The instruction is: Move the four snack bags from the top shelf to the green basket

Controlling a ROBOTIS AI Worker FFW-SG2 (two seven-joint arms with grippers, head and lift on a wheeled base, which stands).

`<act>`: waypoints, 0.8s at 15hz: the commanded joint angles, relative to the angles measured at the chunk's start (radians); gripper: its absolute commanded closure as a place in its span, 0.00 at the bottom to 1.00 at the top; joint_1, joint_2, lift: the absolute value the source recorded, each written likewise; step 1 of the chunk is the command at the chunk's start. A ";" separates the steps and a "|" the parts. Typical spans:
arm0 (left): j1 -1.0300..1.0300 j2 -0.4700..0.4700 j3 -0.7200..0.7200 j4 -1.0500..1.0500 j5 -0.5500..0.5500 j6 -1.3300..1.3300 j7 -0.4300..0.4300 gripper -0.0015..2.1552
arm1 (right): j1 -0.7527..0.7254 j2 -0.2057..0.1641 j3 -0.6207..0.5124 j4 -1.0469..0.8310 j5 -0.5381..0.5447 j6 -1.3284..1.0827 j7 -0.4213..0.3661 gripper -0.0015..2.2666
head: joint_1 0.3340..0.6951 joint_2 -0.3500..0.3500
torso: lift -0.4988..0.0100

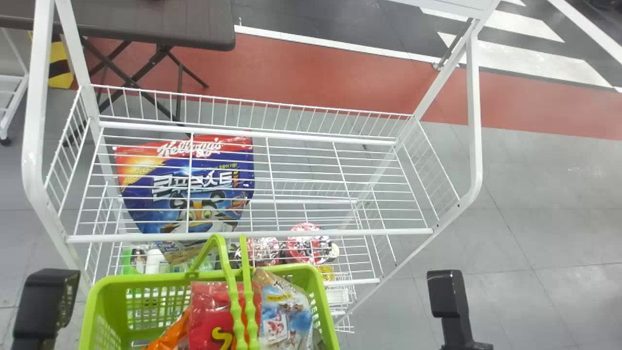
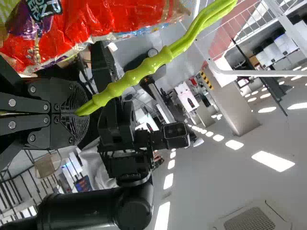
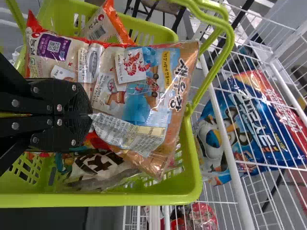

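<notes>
The basket (image 1: pixel 146 278) is lime green, a snack bag (image 1: pixel 206 308) red with yellow lettering, the shelf (image 1: pixel 340 233) white, the tiger-print pouch (image 1: pixel 146 206) blue and red.

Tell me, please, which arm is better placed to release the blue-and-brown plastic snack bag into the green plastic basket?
Probably the right: the right gripper pinches the bag at the basket, while the left gripper holds its handle.

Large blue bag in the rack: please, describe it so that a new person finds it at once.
Find the white wire rack just beyond the green basket. On the robot's left, beneath the wires of its top shelf, is a large blue bag. Its cartoon tiger and red top edge separate it from the snack bags in the basket.
</notes>
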 commanded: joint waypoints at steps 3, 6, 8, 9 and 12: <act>0.004 -0.002 0.005 0.001 0.000 -0.002 0.006 0.96 | -0.014 -0.001 -0.040 -0.015 -0.018 0.011 0.005 0.00 | 1.00 0.00 | 0.98; 0.011 -0.004 0.016 -0.001 0.002 -0.005 0.009 0.97 | -0.034 -0.001 -0.066 -0.027 -0.037 0.011 0.022 0.02 | 1.00 0.00 | 0.98; 0.006 -0.004 0.016 -0.001 0.002 -0.005 0.013 0.96 | -0.034 -0.001 -0.083 -0.045 -0.048 0.011 0.029 0.02 | 1.00 0.00 | 0.98; 0.003 -0.004 0.016 -0.001 0.002 -0.005 0.013 0.96 | -0.035 0.002 -0.100 -0.055 -0.062 0.011 0.029 0.03 | 1.00 0.00 | 0.98; 0.001 -0.005 0.014 0.001 0.002 -0.005 0.013 0.96 | -0.035 0.029 -0.109 -0.056 -0.071 -0.012 0.023 0.03 | 1.00 0.00 | 0.98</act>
